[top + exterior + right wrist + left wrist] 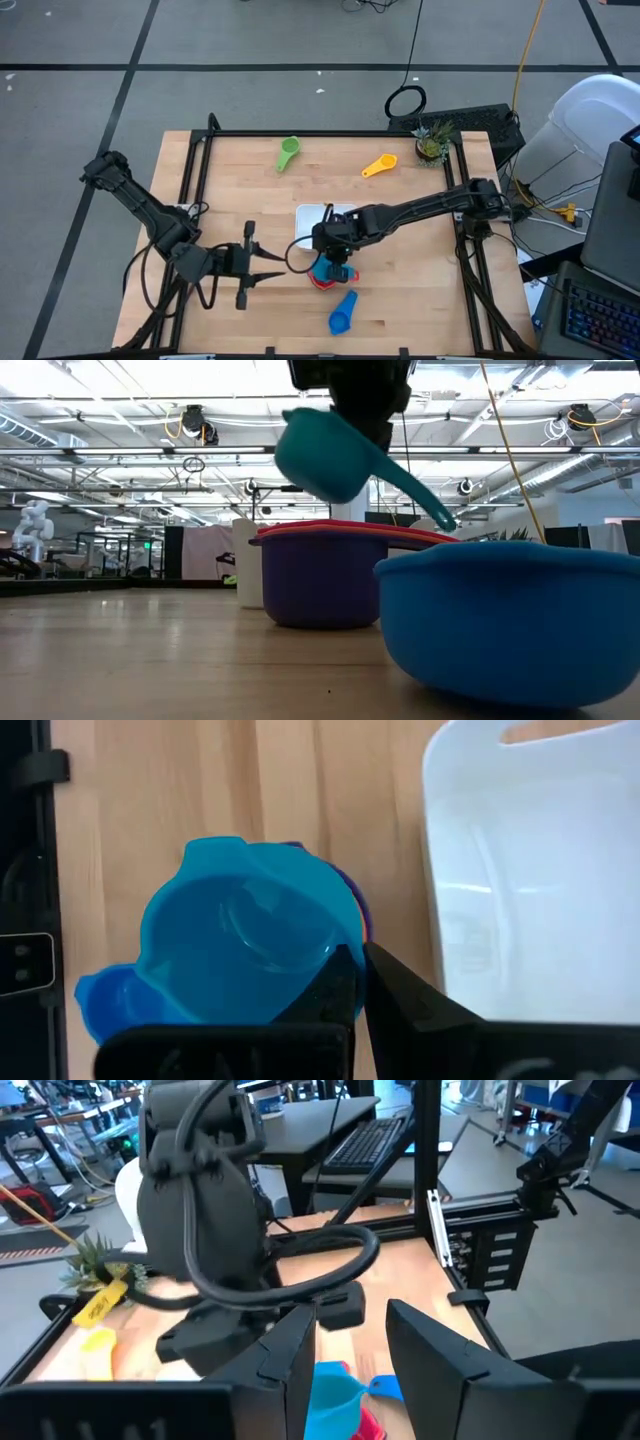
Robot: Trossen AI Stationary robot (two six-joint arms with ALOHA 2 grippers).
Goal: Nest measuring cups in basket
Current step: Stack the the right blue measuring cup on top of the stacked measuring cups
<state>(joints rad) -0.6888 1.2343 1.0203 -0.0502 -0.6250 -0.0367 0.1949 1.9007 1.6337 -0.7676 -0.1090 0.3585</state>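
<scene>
Near the lower centre of the high view, the right gripper (335, 262) held the light blue cup (332, 268) above the stack of three cups; its fingers (405, 995) were pinched on the cup's rim. In the low view that cup (325, 455) hung tilted, clear above the purple cup (320, 582), which had the orange and red cups nested in it, only their rims showing. Another blue cup (343, 314) lay on the desk (420, 280) below the stack, toward the frame's bottom edge, filling the low view's right foreground (510, 620).

White basket (318, 220) sat just above the right gripper in the high view, at desk centre; no cup was visible in it, though the arm covered part of it. Green cup (287, 153) lay at upper centre-left, yellow cup (380, 165) at upper centre-right, well apart from the basket. Potted plant (433, 143) stood at the desk's upper right corner.

Left gripper (268, 265) sat at lower left of the desk, fingers (440, 1355) spread and holding nothing, pointing toward the stack.
</scene>
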